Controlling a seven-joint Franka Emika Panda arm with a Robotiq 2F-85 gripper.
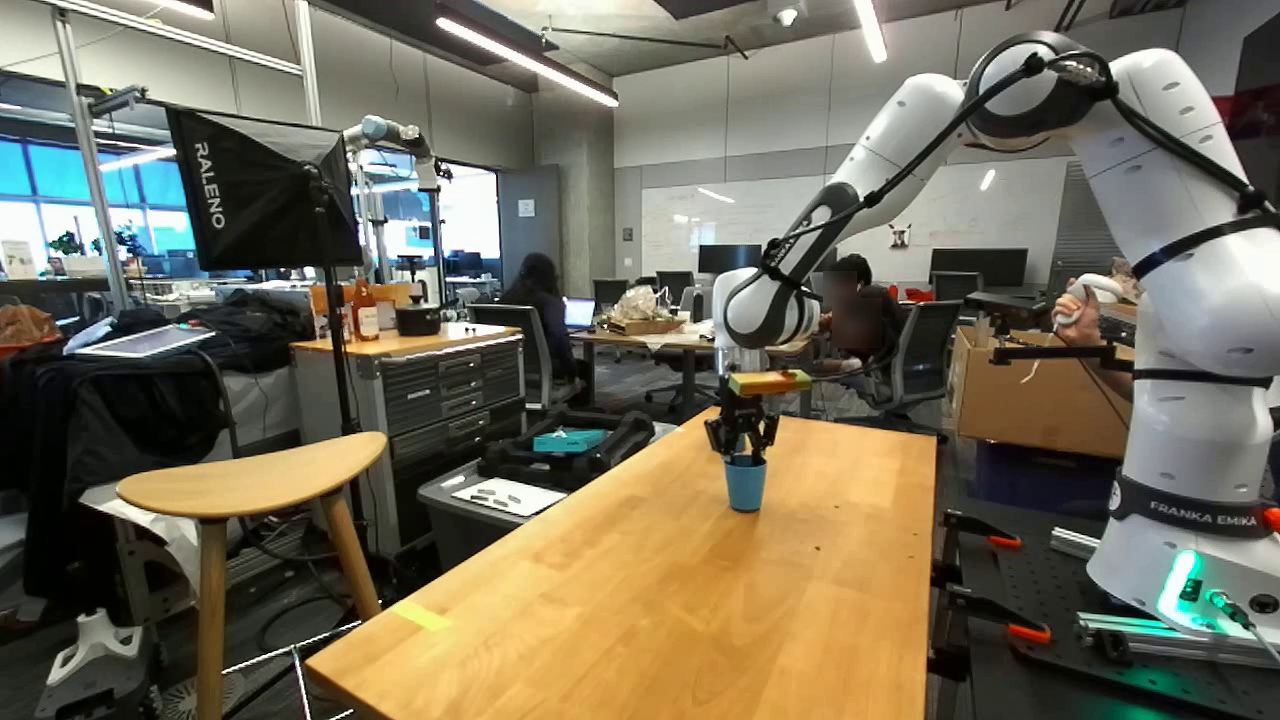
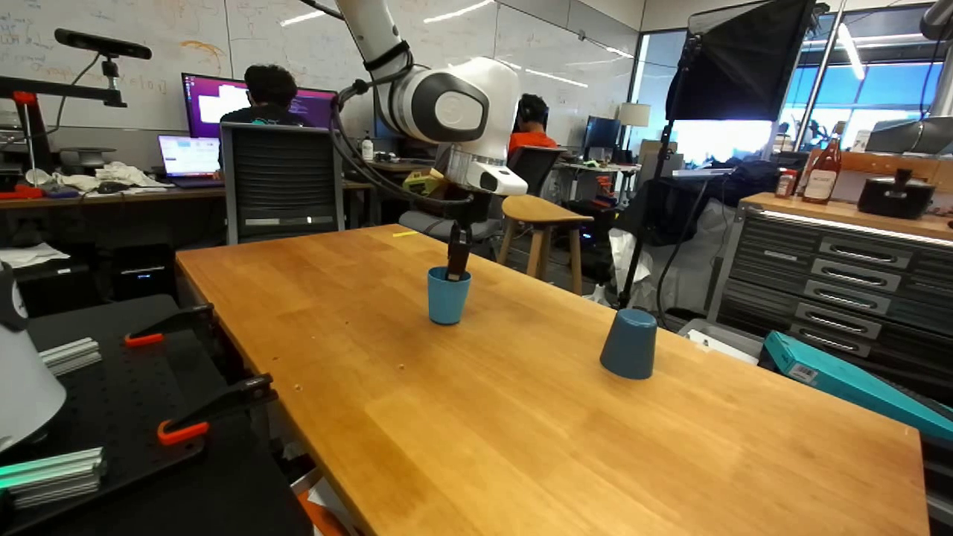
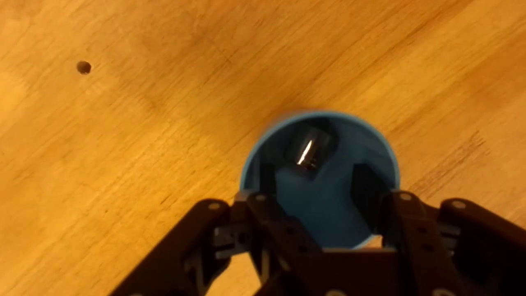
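- A robot arm (image 1: pixel 1150 170) reached down over a wooden bench (image 2: pixel 521 447), the tips of its fingers (image 3: pixel 367 193) inside the mouth of a blue cup (image 1: pixel 745 488).
- The fingers stood spread within the rim, a clear gap between them and nothing visibly pinched; whether either one brushed the cup's wall could not be told.
- A shiny, dark cylinder (image 3: pixel 314 148) lay inside the cup, toward one side of it, its exact make lost to shadow and blur in the wrist view.
- Progress, judged by how things lay: the cylinder was already in the cup and free of any visible grip, so that part looked done; the fingers were not yet clear of the rim.
- The blue cup stood upright on the bench in both exterior views.
- A slate-colored cup (image 2: pixel 631 346) stood upside down near the bench's edge, well apart from the fingers.
- A stool (image 2: pixel 543 211) and a drawer cabinet (image 2: pixel 841 298) stood beyond the bench.
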